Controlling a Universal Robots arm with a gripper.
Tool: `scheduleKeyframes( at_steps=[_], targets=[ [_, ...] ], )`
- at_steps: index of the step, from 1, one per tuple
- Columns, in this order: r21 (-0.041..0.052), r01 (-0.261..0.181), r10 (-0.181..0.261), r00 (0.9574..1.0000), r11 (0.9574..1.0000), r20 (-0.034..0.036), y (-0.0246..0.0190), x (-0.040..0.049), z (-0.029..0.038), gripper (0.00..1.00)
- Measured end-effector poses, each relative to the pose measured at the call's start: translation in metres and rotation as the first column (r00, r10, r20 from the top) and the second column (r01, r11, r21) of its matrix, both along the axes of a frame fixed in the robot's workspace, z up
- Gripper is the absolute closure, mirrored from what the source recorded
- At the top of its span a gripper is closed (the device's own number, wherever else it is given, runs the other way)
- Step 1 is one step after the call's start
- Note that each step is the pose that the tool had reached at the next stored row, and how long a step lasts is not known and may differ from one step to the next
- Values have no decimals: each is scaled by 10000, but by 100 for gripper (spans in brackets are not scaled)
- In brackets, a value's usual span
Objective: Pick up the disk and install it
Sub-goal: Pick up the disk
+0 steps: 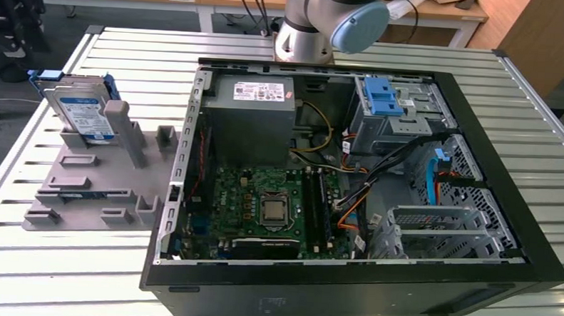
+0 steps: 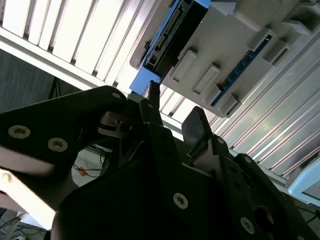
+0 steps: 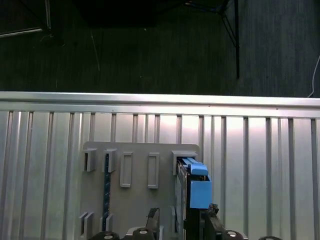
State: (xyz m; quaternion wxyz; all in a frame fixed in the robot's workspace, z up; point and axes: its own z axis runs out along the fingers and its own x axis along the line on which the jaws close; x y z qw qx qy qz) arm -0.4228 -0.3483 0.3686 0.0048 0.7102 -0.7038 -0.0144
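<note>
Jaws spread apart, gripping nothing, clear of disk. Disk stands upright in grey holder on slatted desk, beside open computer case.

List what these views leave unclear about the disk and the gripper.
Exterior view: the lower part of the disk is hidden in the grey holder, and the arm is cut off by the top edge.
First wrist view: the disk is edge-on, so its label face is hidden. The fingers are cut off by the bottom edge.
Second wrist view: the gripper body covers the foreground, and its gap to the disk cannot be judged.
</note>
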Motion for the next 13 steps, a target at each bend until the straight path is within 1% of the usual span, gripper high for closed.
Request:
scheduleKeyframes(
  at_steps=[1, 3, 4, 6, 9, 12, 13],
  targets=[
    [0, 0, 0, 10000, 10000, 0, 0, 0, 0, 56],
    [0, 0, 0, 10000, 10000, 0, 0, 0, 0, 44],
    [-1, 0, 0, 10000, 10000, 5, 0, 0, 0, 44],
    [0, 0, 0, 10000, 10000, 33, 0, -2, -4, 32],
    [1, 0, 0, 10000, 10000, 80, 0, -3, -11, 32],
    [0, 0, 0, 9999, 10000, 100, 3, -4, -16, 32],
    [0, 2, -2, 9999, 10000, 104, 10, -5, -17, 32]
  ],
)
